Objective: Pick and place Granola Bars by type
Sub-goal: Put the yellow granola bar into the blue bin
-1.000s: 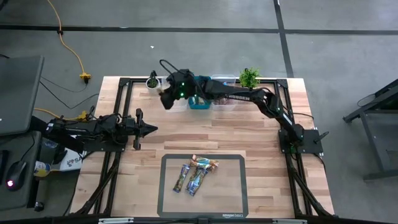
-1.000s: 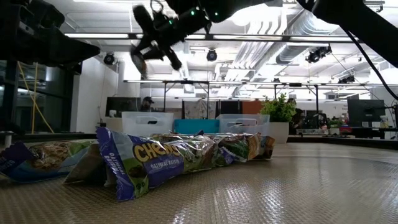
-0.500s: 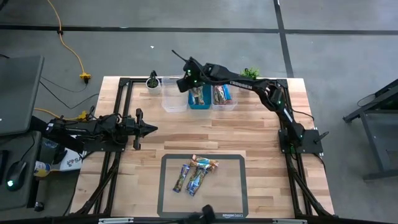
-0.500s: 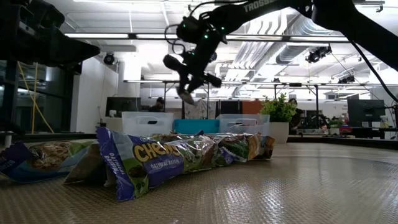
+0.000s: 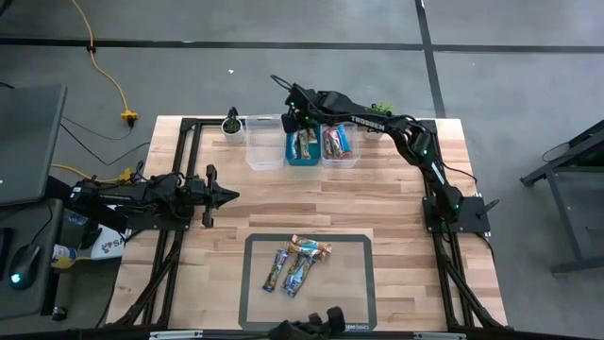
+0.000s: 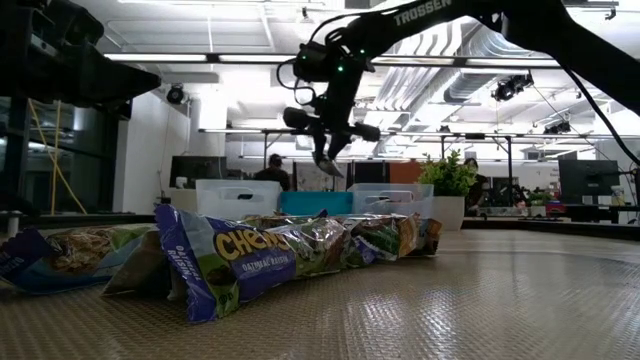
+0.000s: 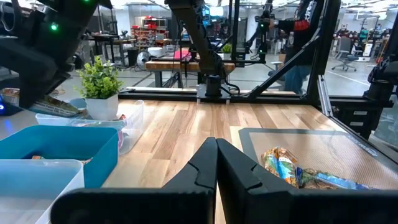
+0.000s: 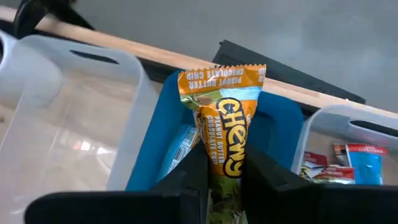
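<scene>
Your right gripper (image 8: pixel 221 177) has swung across the back row of bins over the last second, from above the clear bin (image 5: pixel 263 151) at upper centre-left of the overhead view to above the blue bin (image 5: pixel 304 159) just right of it. Its jaws are pinched narrowly on an orange granola bar (image 8: pixel 221 121), whose wrapper end stands up past the fingertips. In the right wrist view the bar hangs directly over the blue bin's opening, with another clear bin (image 8: pixel 348 134) holding wrapped bars beside it. This likely means you have chosen the blue bin for this type and the release comes next; the bar is not yet in it. Four or so bars (image 5: pixel 295 263) remain on the dark mat (image 5: pixel 354 302) at lower centre. Your left gripper (image 5: pixel 226 195) waits at mid-left above the table, jaws closed together and empty.
</scene>
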{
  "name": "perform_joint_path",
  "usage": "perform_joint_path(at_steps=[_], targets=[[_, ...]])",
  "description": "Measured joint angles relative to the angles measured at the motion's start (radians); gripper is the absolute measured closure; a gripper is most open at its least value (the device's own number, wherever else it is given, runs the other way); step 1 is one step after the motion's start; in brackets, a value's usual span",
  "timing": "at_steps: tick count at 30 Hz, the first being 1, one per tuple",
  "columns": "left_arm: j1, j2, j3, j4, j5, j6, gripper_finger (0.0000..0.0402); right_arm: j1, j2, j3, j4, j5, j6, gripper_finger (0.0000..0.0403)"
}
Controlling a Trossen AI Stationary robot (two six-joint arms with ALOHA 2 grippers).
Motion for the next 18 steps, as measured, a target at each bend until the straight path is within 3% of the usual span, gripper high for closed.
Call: perform_joint_path(at_steps=[10, 18], targets=[[0.000, 0.000, 0.000, 0.000, 0.000, 0.000, 0.0401, 0.003, 0.047, 0.000, -0.005, -0.055, 0.108, 0.0346], [0.000, 0.000, 0.000, 0.000, 0.000, 0.000, 0.0401, -0.012, 0.073, 0.000, -0.027, -0.112, 0.178, 0.0322]])
